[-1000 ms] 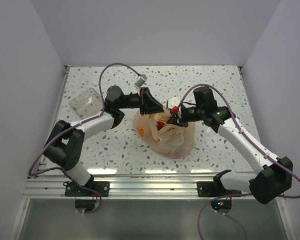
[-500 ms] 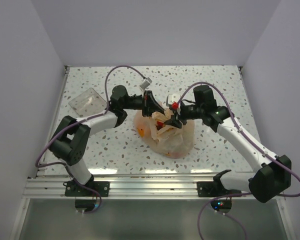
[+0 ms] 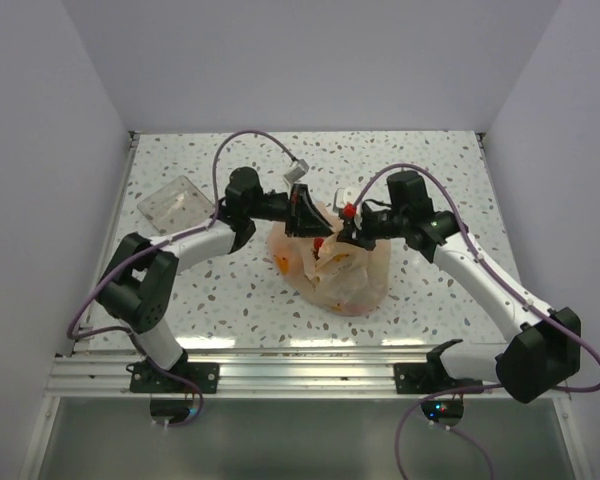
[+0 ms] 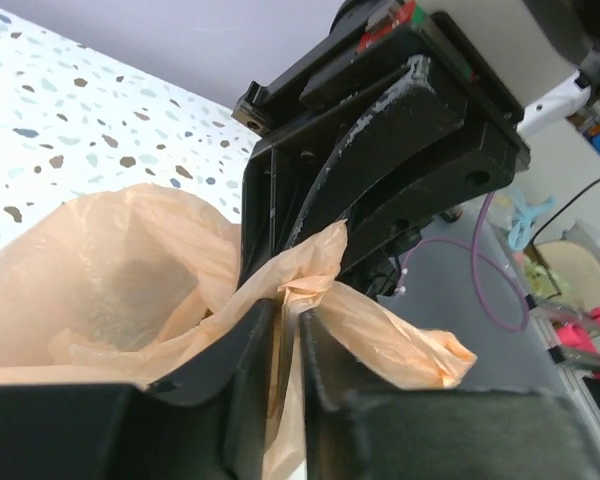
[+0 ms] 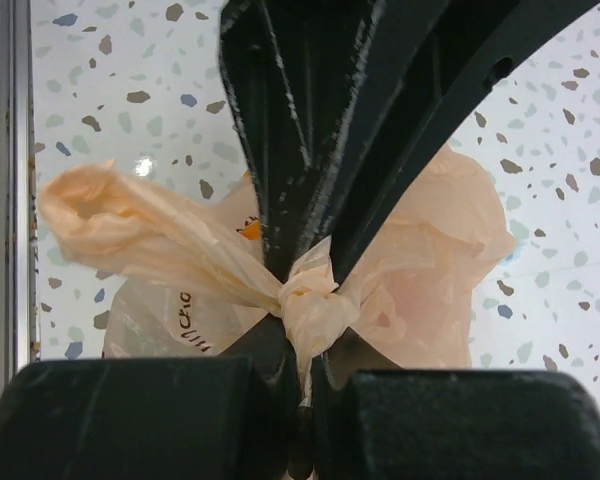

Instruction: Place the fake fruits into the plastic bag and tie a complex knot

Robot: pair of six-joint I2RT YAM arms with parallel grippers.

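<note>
The peach-orange plastic bag [image 3: 345, 275] sits mid-table, bulging with fake fruits. A red piece [image 3: 321, 245] and an orange piece [image 3: 281, 265] show through the film. Both grippers meet nose to nose over the bag's top. My left gripper [image 3: 313, 222] [image 4: 288, 320] is opening around a twisted strip of bag film [image 4: 325, 260]. My right gripper [image 3: 337, 238] [image 5: 302, 355] is shut on the tail just below a tight knot [image 5: 306, 293]. A loose handle end [image 5: 110, 215] sticks out to the left of the knot. The rest of the fruits are hidden inside the bag.
A clear rectangular plastic tray [image 3: 172, 203] lies at the back left of the speckled table [image 3: 430, 160]. White walls close in the left, back and right sides. A metal rail [image 3: 290, 372] runs along the near edge.
My left arm has moved down, its gripper still over the bag's top. The right gripper has closed and now pinches the knot.
</note>
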